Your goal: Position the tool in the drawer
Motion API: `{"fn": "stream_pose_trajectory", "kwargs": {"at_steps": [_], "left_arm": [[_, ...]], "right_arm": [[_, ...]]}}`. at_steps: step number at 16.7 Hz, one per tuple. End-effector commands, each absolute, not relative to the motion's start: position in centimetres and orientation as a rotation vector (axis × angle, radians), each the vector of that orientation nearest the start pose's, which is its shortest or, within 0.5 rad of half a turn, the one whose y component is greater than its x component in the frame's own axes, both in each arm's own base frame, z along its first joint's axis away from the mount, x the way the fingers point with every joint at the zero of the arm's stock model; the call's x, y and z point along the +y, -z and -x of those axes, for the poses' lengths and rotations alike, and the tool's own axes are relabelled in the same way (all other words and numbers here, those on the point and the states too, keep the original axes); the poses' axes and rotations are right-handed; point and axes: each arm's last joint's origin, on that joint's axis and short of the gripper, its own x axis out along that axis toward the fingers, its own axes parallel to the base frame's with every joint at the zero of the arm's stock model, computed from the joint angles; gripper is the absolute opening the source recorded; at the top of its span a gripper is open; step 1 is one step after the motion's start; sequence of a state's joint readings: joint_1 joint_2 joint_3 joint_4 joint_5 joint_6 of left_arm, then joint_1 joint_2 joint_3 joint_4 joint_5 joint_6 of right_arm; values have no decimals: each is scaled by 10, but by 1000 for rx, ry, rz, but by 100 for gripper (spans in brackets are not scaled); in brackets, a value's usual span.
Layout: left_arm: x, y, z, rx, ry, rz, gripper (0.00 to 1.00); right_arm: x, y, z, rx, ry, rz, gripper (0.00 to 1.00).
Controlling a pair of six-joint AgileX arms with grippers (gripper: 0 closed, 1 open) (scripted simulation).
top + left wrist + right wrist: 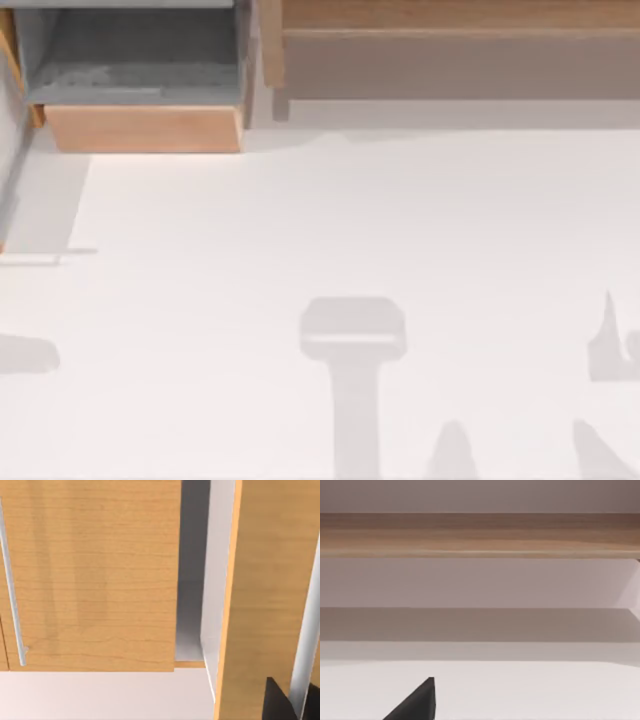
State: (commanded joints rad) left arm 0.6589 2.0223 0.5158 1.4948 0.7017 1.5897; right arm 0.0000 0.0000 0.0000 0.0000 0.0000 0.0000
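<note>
The box-shaped drawer with grey inner walls and a plain light-tan wooden front panel sits pulled out at the upper left of the top view, its grey floor bare. To its right, along the upper edge, runs the wider brown wooden unit. The white table below carries only soft grey shadows near the lower edge. No writing or label can be read on any surface.

The left wrist view looks closely at light wooden panels with a thin silver bar handle, a grey gap between them, and a black fingertip at the lower right corner. The right wrist view faces a brown wooden ledge across the upper frame, with one black fingertip at the lower edge. Where the tool is, and whether anything clamps it, I cannot tell.
</note>
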Motion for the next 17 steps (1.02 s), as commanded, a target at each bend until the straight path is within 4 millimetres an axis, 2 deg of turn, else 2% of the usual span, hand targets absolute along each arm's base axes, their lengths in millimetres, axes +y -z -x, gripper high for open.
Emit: {"fn": "stream_pose_trajectory", "kwargs": {"at_steps": [3, 10, 15, 17], "left_arm": [[174, -91, -259, -5, 31, -1554, 0], [174, -92, -314, -3, 26, -1556, 0], [174, -90, -316, 5, 30, -1550, 0], [174, -88, -326, 9, 31, -1549, 0]], "right_arm": [[-1, -160, -106, 0, 0, 0, 100], [-1, -160, -106, 0, 0, 0, 100], [-1, -160, -106, 0, 0, 0, 100], [-1, -160, -106, 0, 0, 0, 100]]}}
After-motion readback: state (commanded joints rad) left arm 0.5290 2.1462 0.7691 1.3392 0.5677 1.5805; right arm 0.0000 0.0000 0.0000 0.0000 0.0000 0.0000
